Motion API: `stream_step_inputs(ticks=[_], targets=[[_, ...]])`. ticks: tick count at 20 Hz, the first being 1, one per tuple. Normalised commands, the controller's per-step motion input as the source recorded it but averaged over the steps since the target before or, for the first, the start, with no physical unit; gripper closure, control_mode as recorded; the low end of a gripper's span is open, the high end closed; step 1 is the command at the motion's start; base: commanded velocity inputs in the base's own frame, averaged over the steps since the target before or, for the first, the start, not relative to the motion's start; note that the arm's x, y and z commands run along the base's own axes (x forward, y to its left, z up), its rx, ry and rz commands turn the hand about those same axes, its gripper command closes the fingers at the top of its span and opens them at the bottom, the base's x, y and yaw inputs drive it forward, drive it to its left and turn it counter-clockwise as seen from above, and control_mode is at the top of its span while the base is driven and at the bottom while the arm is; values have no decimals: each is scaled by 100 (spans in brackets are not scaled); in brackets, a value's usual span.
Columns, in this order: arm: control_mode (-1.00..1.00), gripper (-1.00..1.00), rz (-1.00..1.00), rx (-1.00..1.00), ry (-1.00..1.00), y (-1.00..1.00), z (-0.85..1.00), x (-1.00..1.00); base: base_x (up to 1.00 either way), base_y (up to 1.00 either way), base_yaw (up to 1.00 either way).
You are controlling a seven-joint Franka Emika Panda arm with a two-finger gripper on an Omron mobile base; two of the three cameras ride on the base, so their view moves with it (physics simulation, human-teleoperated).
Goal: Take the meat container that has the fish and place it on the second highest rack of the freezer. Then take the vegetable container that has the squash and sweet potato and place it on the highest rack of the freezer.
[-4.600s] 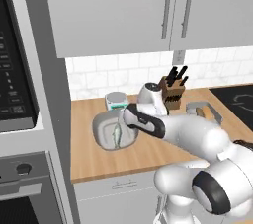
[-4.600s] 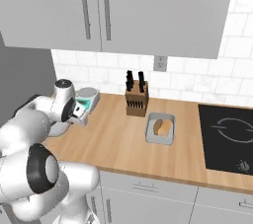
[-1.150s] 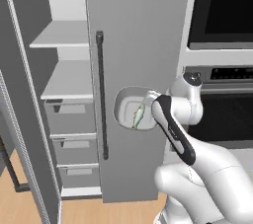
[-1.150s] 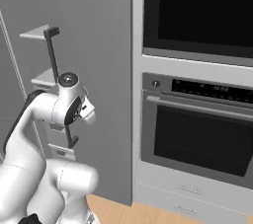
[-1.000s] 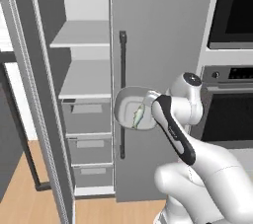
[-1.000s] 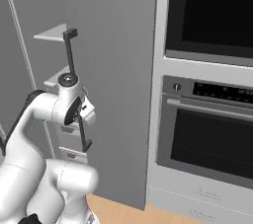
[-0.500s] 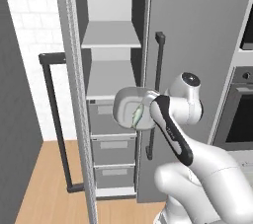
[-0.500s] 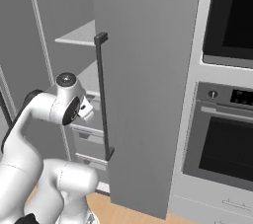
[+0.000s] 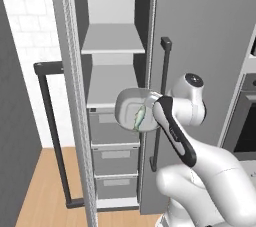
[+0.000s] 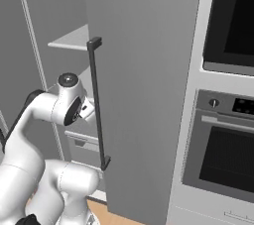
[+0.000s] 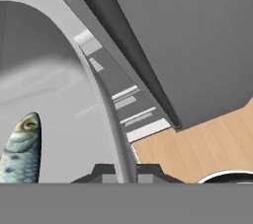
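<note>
I'm carrying the meat container (image 9: 134, 113) with the fish (image 9: 139, 118) inside; my hand (image 9: 150, 116) is clamped on its rim, holding it roughly level in front of the open freezer (image 9: 200, 46). Next, I judge, it needs sliding onto the lower shelf (image 9: 112, 85), under the highest rack (image 9: 114, 41).

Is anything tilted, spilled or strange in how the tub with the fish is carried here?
No: the meat container is held by its rim, its open side facing up, roughly level. The fish is inside against its floor and has not fallen out. The freezer stands open, shelves bare.
</note>
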Motion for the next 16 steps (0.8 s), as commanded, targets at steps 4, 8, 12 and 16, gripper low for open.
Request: stream_step_inputs(ticks=[4, 8, 12, 16], targets=[[100, 100, 0, 0, 0, 0, 0, 0, 19, 36, -2], [100, 100, 0, 0, 0, 0, 0, 0, 33, 44, -3], [100, 100, 0, 0, 0, 0, 0, 0, 41, 26, -1], [100, 100, 0, 0, 0, 0, 0, 0, 45, 3, 0]])
